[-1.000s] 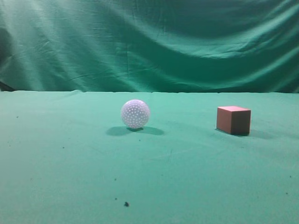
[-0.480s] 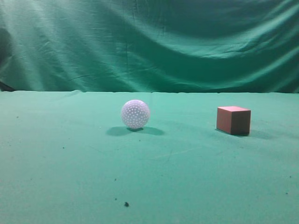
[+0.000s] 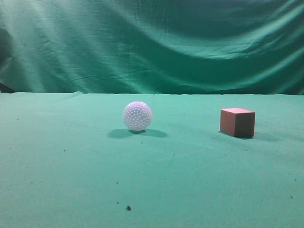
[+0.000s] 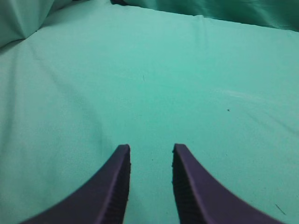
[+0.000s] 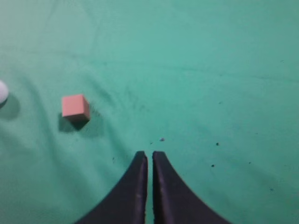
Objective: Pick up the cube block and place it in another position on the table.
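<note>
1. The cube block [image 3: 237,122] sits on the table [image 3: 190,180] at the right of the exterior view, one corner turned toward the camera, its top lit pinkish and its sides reddish-brown.
2. A white dimpled ball [image 3: 137,116] rests near the middle of the table, well apart from the cube and to its left (each throws a soft shadow on the cloth).
3. The left gripper [image 4: 150,150] hangs over bare green cloth with a clear gap between its dark fingers; it holds nothing.
4. The right gripper [image 5: 150,154] is above the table with its fingers nearly together, only a thin slit between them, and nothing in its grasp.
5. In the right wrist view the cube block [image 5: 75,107] lies ahead and to the left of the fingertips, untouched, with the ball [image 5: 3,91] at the left edge.
6. A wrinkled green backdrop curtain [image 3: 152,42] hangs behind the far edge of the table.
</note>
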Robot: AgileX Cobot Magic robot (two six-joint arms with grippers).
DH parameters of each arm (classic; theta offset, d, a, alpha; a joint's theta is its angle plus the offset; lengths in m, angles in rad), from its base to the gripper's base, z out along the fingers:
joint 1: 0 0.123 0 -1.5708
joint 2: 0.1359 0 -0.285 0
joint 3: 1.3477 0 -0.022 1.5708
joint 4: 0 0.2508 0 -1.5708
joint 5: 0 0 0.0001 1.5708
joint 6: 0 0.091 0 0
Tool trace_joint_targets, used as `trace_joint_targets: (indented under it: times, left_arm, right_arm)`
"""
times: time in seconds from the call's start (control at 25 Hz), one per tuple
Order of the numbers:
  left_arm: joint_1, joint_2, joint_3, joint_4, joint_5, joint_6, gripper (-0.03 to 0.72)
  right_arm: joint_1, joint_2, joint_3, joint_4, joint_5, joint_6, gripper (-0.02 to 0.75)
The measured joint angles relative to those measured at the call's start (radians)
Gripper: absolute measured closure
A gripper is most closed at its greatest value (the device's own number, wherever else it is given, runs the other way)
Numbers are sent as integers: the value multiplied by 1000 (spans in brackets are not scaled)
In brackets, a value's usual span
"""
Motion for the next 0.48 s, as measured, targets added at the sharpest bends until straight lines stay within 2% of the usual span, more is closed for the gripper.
trace_joint_targets:
  times: [0.16,0.28,0.4,0.48]
  left_arm:
    - [0,0,0,0,0,0,426]
    - [0,0,0,0,0,0,426]
    - [0,0,0,0,0,0,426]
    - [0,0,0,0,0,0,426]
  right_arm:
    - [191,222,-116,-34,55,12,738]
    - [280,382,-198,-86,76,68,738]
    - [301,538,-287,-95,127,82,610]
    - [304,637,-337,-97,151,85,494]
